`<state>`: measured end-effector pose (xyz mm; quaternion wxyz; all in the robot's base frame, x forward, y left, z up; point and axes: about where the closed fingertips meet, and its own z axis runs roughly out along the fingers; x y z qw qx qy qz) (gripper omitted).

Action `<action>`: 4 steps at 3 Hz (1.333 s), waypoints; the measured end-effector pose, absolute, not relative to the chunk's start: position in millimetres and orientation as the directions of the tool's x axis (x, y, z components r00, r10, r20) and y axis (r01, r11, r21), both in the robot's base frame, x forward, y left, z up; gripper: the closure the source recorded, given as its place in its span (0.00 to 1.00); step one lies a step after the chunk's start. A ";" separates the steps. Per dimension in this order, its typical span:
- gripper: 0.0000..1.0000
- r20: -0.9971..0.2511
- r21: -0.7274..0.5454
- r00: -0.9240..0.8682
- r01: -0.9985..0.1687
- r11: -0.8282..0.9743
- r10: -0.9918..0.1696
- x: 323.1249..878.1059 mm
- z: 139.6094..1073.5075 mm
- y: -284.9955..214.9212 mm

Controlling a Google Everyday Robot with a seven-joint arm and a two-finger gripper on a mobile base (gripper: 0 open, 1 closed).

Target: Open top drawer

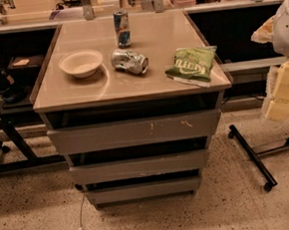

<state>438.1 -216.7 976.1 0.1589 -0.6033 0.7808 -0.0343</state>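
The top drawer is the widest grey handleless front of the cabinet, just under the tabletop, with small orange-white scratches right of centre. A dark gap runs above its front, and no interior shows. Two narrower grey drawer fronts sit below it. My gripper is the pale yellowish part at the right edge of the camera view, below the white arm. It is well to the right of the drawer and apart from it, and holds nothing that I can see.
On the cabinet top are a white bowl, an upright can, a crushed can on its side and a green chip bag. A wheeled black frame leg lies on the floor at right. A chair base is at left.
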 end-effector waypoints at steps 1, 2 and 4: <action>0.00 -0.207 -0.245 -0.222 -0.931 0.270 -0.953 438.1 976.1 -216.7; 0.00 -0.218 -0.234 -0.221 -0.934 0.271 -0.951 439.4 969.3 -211.1; 0.00 -0.260 -0.165 -0.140 -0.968 0.187 -0.955 465.8 892.4 -149.2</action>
